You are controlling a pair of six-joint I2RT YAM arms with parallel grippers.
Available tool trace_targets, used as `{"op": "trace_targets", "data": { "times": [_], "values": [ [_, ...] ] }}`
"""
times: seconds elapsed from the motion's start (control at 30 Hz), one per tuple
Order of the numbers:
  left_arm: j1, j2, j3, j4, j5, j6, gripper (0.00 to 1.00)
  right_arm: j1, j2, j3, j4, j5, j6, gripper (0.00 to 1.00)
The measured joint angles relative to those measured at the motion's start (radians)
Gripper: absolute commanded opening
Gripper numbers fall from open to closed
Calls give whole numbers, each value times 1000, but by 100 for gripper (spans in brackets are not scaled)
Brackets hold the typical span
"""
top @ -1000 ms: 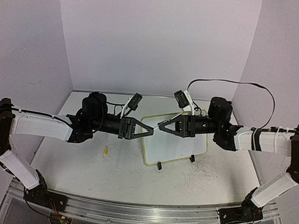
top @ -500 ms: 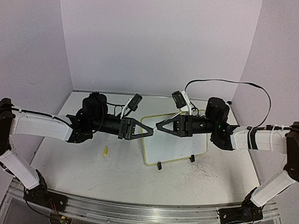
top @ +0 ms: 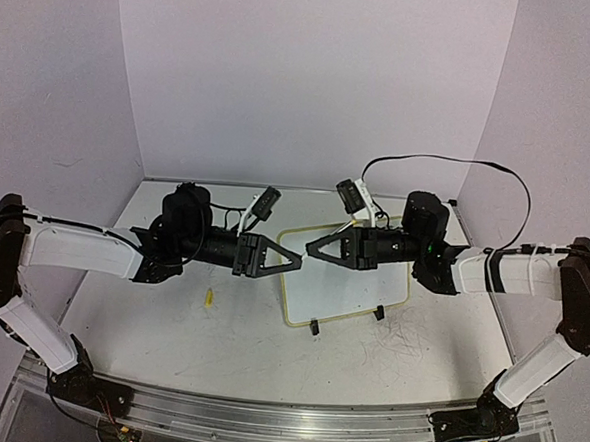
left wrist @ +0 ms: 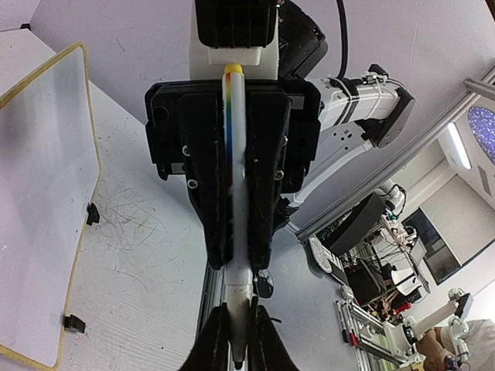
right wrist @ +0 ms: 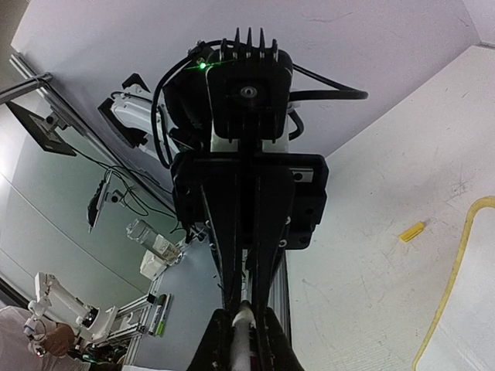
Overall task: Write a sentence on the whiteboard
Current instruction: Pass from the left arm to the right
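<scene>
The whiteboard [top: 346, 284] lies flat mid-table, its face [left wrist: 46, 193] blank white inside a yellow-green rim [right wrist: 456, 263]; the sentence is out of view. Both arms meet tip to tip above the board's near-left corner. A white marker [left wrist: 234, 193] with a yellow end bridges them. My left gripper [top: 294, 262] [left wrist: 234, 344] pinches its tapered nib end. My right gripper [top: 313, 251] [right wrist: 244, 344] is shut along the barrel [right wrist: 244, 328], its fingers [left wrist: 209, 193] flanking the barrel on both sides.
A small yellow piece [top: 208, 298] [right wrist: 411, 230] lies on the table left of the board. Two black clip feet [top: 315, 327] [top: 380, 312] stick out at the board's near edge. Grey scribbles [top: 408, 343] mark the tabletop. A black cable [top: 449, 162] loops at the back right.
My right gripper has slid left along the marker toward the left gripper and closed on the barrel. The left arm has stayed put, still gripping the nib end.
</scene>
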Motion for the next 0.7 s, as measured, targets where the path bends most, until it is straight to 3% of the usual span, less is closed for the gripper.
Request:
{"op": "trace_targets", "data": {
  "times": [0.07,0.17,0.37,0.53,0.7],
  "values": [
    [1,-2,-5,1,-7,10,71,2,-4,0,-7,9,-12,0],
    [12,-25,-37,-1,-26,19,91,3,-37,0,-73,68,-66,0],
    [83,-127,-137,-7,-120,21,97,-50,-212,-74,-178,330,-151,0],
    [146,-178,-187,-5,-254,1,99,-143,-313,-173,-130,449,-218,0],
    [159,-124,-184,1,-337,-28,99,-116,-351,-245,-57,534,-323,0]
  ]
}}
